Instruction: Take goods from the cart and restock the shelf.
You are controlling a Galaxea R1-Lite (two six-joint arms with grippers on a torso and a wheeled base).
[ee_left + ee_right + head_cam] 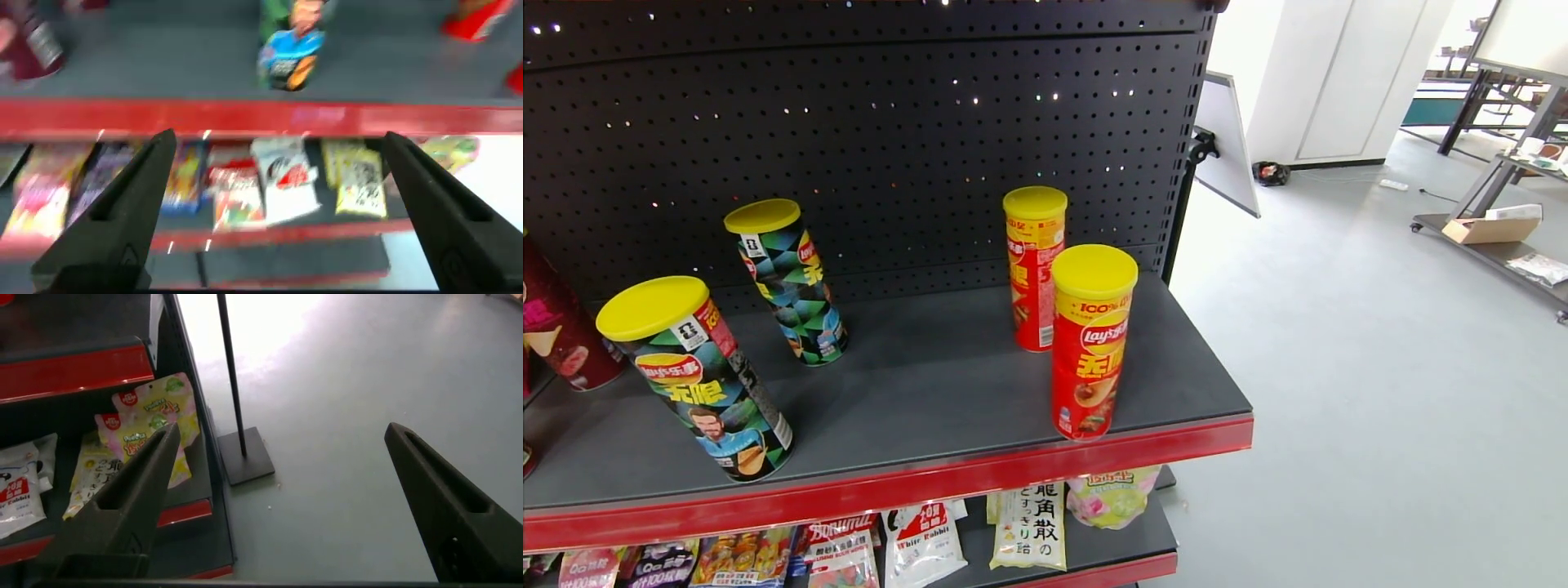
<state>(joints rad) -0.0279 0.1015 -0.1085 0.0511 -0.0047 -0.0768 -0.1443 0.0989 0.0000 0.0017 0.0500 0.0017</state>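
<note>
Two red yellow-lidded chip tubes (pixel 1092 343) stand at 3 o'clock on the dark grey red-edged shelf (pixel 931 384), and two patterned yellow-lidded tubes (pixel 698 376) at 9 o'clock. Left gripper (pixel 278 137) and right gripper (pixel 283 429) gape empty. Restocking looks partway done, with space remaining.

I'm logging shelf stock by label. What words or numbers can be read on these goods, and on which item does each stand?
"Lay's": front red can.
"100%": same can, under the lid.
"无限": same can, and the front patterned can.
"White Rabbit": white bag.
"龍角散": pale bag.
Rear red can, rear patterned can, dark red can, other bags: too small or blurred to read.
</note>
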